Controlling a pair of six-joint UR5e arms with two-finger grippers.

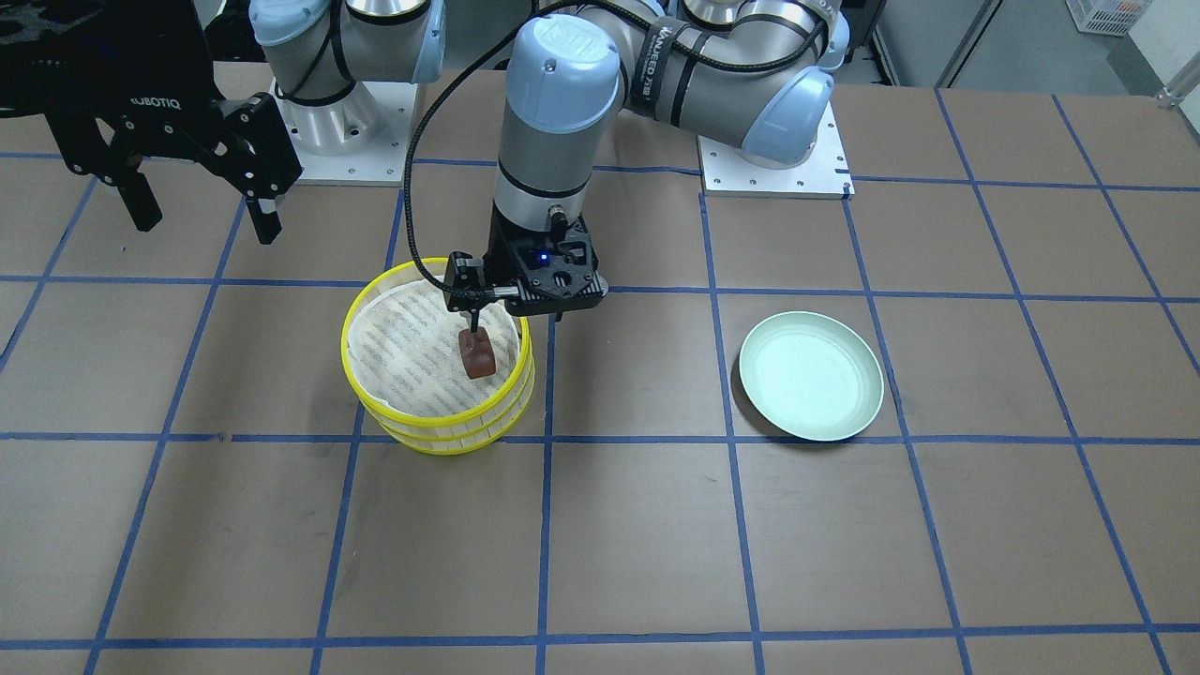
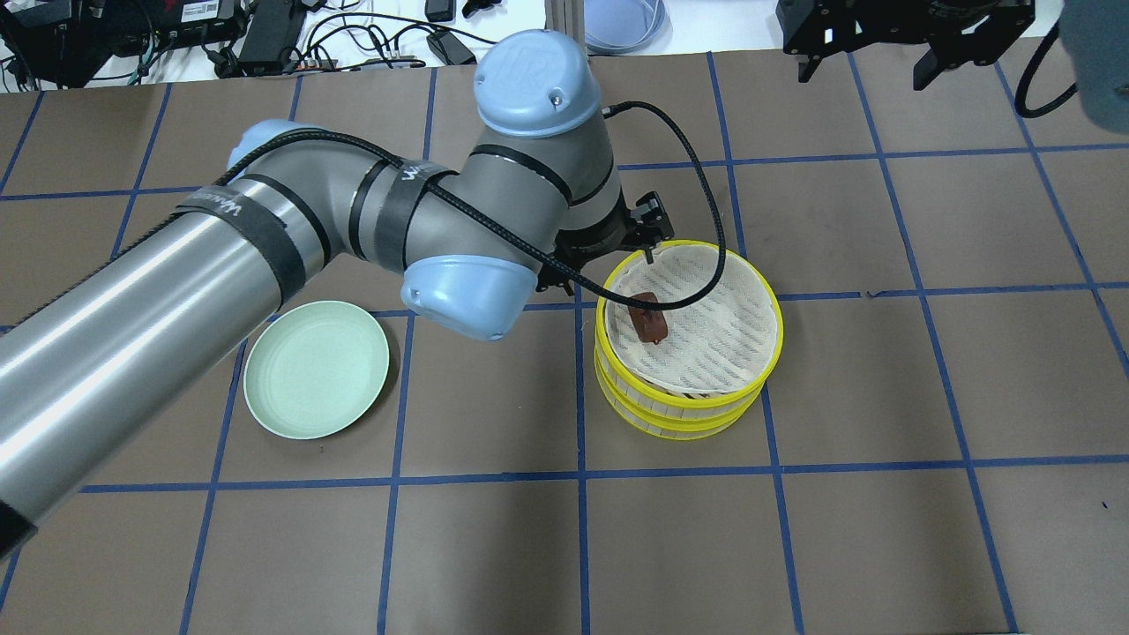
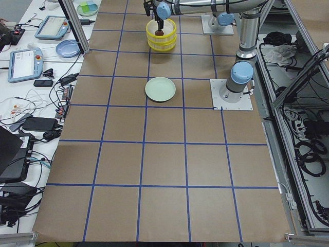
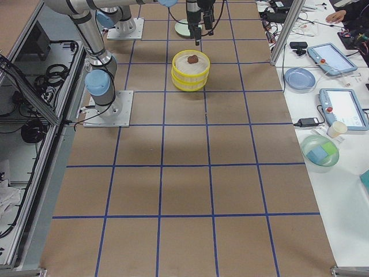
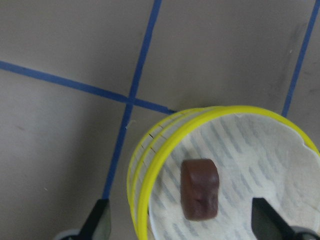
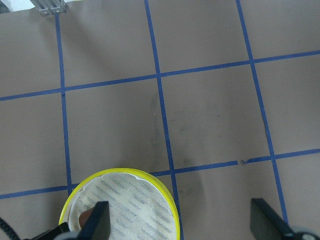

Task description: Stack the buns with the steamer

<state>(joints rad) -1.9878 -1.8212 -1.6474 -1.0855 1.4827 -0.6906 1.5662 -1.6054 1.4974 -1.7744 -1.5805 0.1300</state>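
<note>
A dark reddish-brown bun lies on the paper liner of the top tier of a yellow two-tier steamer. It also shows in the left wrist view and the overhead view. My left gripper hangs just above the steamer. It is open, with a finger on each side of the bun and neither touching it. My right gripper is open and empty, raised off to the side of the steamer. The cream-white bun is out of view.
A pale green plate lies empty on the table on my left side, also in the overhead view. Blue tape lines grid the brown table. The arm bases stand at the table's robot-side edge.
</note>
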